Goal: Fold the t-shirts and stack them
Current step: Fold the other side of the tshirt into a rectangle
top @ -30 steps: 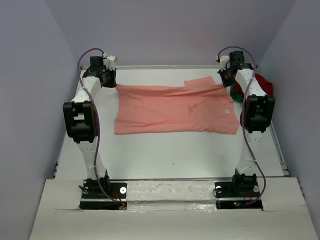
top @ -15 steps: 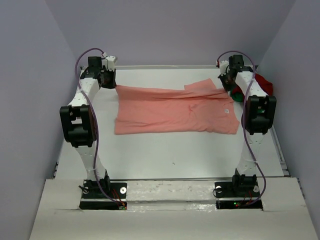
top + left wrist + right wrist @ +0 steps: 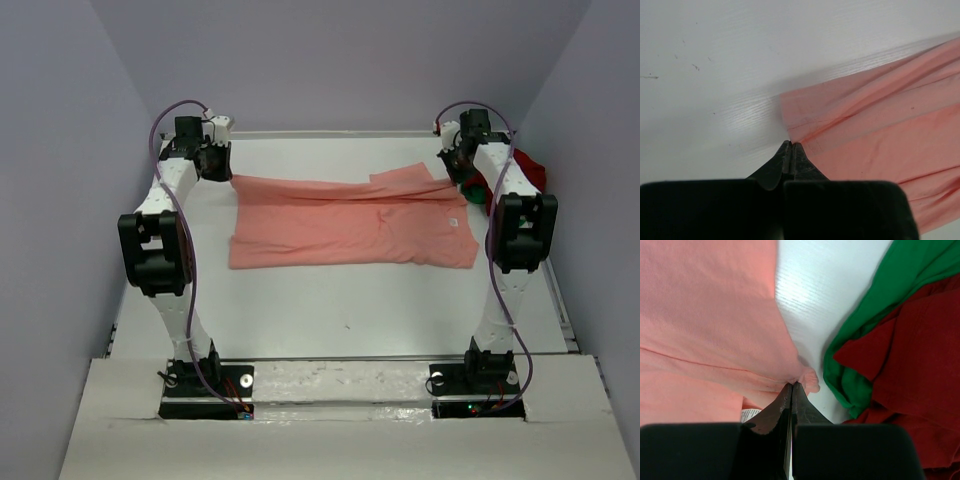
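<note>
Left hand (image 3: pixel 791 145) is closed, its jaws pressed flat together, with a far corner of the salmon-pink t-shirt (image 3: pixel 875 125) caught right at their tips. The cloth fans away from that pinch in taut folds. Right hand (image 3: pixel 791 386) is closed the same way, squeezing a small bunched nub of the same shirt at the other far corner.

From above, the shirt lies spread sideways across the middle of the white counter (image 3: pixel 350 310). Its far edge is strung between the two hands and looks slightly raised, while its near edge lies flat. The green t-shirt (image 3: pixel 870 320) and the dark red t-shirt (image 3: pixel 920 370) sit crumpled together at the far right of the counter, just beside the right hand and apart from the pink one.

The shirt looks thin, light and limp, so it will probably sag between the two grips and drape wherever it is let down. The far corners seem the right place to hold it for a first fold towards the near edge. Both pinches take in very little cloth, the right one especially, so a sharp tug could pull a corner free. Uneven travel of the two hands would likely skew the edge and wrinkle the fold.
</note>
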You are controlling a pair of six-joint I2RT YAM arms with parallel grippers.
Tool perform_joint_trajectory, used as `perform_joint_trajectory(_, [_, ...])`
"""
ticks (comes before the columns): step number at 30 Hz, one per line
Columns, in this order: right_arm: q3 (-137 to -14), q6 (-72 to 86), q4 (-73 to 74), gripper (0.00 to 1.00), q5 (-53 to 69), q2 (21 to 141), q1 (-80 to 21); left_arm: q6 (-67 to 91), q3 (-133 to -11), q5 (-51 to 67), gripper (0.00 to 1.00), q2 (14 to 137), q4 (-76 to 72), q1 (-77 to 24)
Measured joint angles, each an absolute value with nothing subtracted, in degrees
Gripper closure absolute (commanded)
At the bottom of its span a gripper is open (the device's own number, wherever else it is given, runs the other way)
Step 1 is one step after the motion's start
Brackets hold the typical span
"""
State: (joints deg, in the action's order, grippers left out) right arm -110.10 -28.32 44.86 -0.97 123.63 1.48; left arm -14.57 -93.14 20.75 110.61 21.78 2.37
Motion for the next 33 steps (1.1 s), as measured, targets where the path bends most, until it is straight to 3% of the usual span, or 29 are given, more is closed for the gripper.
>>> perform_joint_trajectory(23, [-106.76,-30.74,50.63,1.00,0.64,123.66,1.48,-17.47,-89.91,23.40,1.00,110.45,24.71,2.37])
perform_joint_trajectory(33, [-110.56,-31.55,53.41,1.00,0.91,131.46,1.43,-18.20,-88.14,23.57,1.00,110.39,25.12,2.26])
